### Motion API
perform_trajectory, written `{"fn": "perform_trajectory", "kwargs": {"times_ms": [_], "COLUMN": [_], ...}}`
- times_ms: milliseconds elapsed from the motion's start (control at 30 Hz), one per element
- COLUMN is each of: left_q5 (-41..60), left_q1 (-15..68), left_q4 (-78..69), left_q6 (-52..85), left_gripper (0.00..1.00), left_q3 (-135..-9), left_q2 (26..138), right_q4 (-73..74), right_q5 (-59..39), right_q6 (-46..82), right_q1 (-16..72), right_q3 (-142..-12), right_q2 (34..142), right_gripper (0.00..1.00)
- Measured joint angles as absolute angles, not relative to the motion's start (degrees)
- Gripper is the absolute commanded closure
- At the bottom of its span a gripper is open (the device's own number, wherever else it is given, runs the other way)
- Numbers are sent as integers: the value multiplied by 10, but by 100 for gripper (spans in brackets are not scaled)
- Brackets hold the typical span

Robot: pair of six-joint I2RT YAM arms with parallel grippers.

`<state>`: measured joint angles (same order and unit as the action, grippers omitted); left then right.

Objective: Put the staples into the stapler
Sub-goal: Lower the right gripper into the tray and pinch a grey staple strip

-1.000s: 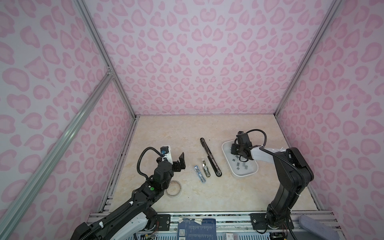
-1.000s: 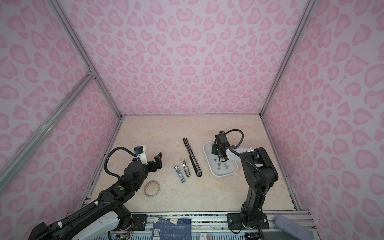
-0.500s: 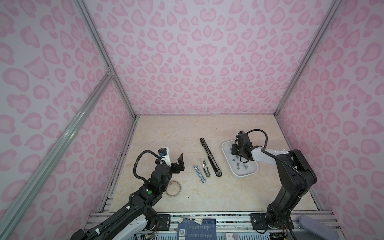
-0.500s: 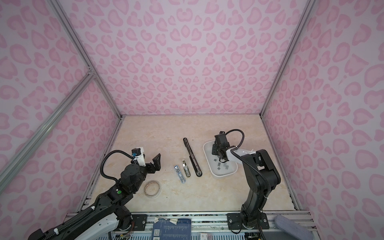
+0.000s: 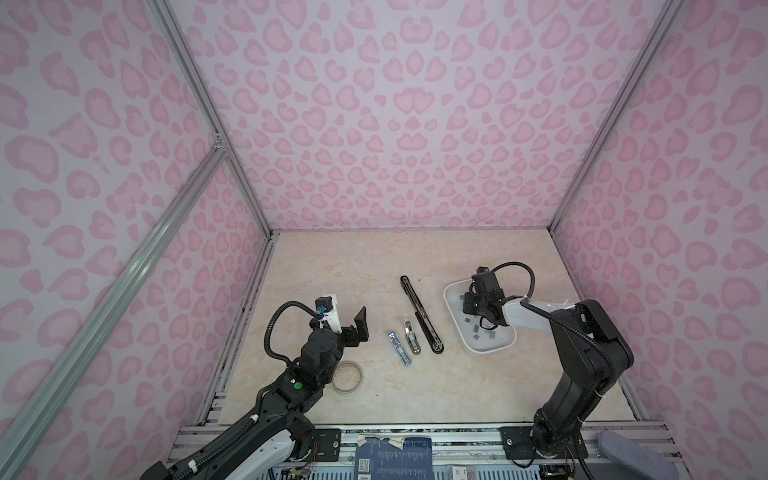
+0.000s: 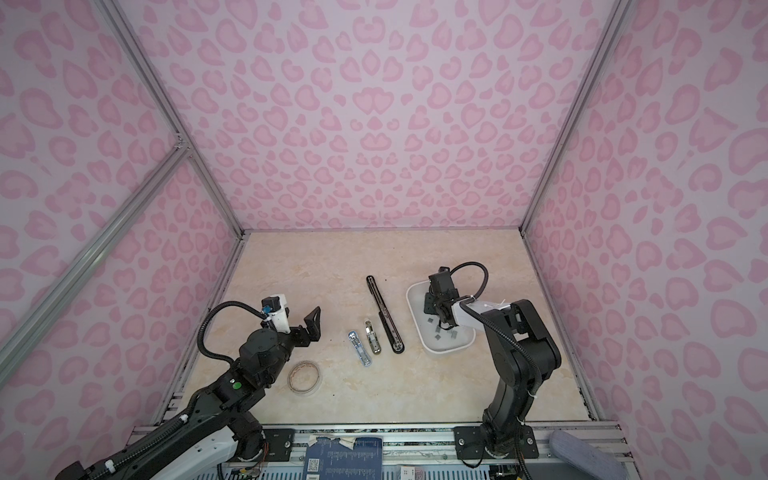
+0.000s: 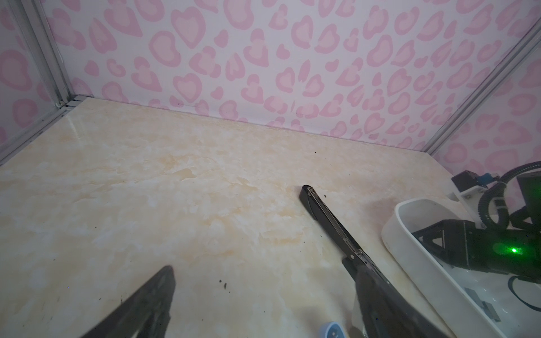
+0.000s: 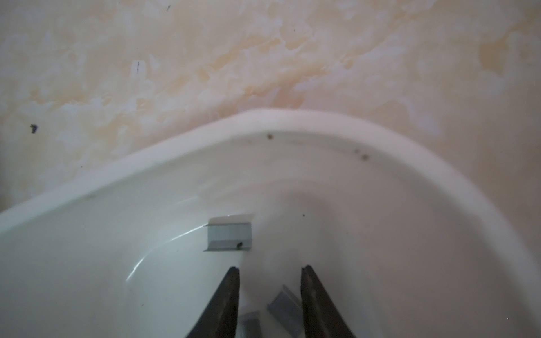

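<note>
Several grey staples (image 5: pixel 477 332) (image 6: pixel 437 330) lie in a white tray (image 5: pixel 490 352) (image 6: pixel 449 351) (image 8: pixel 292 117). My right gripper (image 5: pixel 467 301) (image 6: pixel 428 307) (image 8: pixel 269 272) hangs low in the tray's far part, open by a narrow gap. One staple strip (image 8: pixel 285 307) lies loose between its fingers and another strip (image 8: pixel 229 235) lies just ahead. The long black stapler (image 5: pixel 419 313) (image 6: pixel 384 313) (image 7: pixel 328 219) lies opened out flat left of the tray. My left gripper (image 5: pixel 348 322) (image 6: pixel 300 324) (image 7: pixel 266 292) is wide open and empty, left of the stapler.
Two small staplers, one blue (image 5: pixel 399 348) and one silver (image 5: pixel 411 341), lie side by side left of the black one. A tape ring (image 5: pixel 347 376) (image 6: pixel 304 377) lies beside my left arm. Pink patterned walls close in the tabletop on three sides.
My left arm has hardly moved, its gripper still wide open. The right gripper has stayed low in the tray with hardly any movement.
</note>
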<state>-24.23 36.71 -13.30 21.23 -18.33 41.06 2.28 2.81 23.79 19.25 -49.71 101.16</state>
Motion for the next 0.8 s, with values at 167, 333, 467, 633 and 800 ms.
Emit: {"fn": "perform_trajectory", "kwargs": {"times_ms": [167,333,467,633,800], "left_q5": [-240,-236,-226,-223,-220], "left_q1": [367,367,367,367,367], "left_q4": [-132,-130,-128,-125,-124], "left_q6": [214,216,222,227,229], "left_gripper": [3,3,3,3,3], "left_q3": [-181,-175,-169,-161,-159], "left_q2": [404,389,371,354,349], "right_q4": [24,34,37,38,38], "right_q5": [35,43,50,59,62], "right_q6": [244,249,259,265,266], "right_q1": [195,196,195,190,191], "right_q3": [-490,-466,-441,-433,-437], "right_q2": [1007,991,969,962,967], "right_gripper": [73,71,72,73,74]}}
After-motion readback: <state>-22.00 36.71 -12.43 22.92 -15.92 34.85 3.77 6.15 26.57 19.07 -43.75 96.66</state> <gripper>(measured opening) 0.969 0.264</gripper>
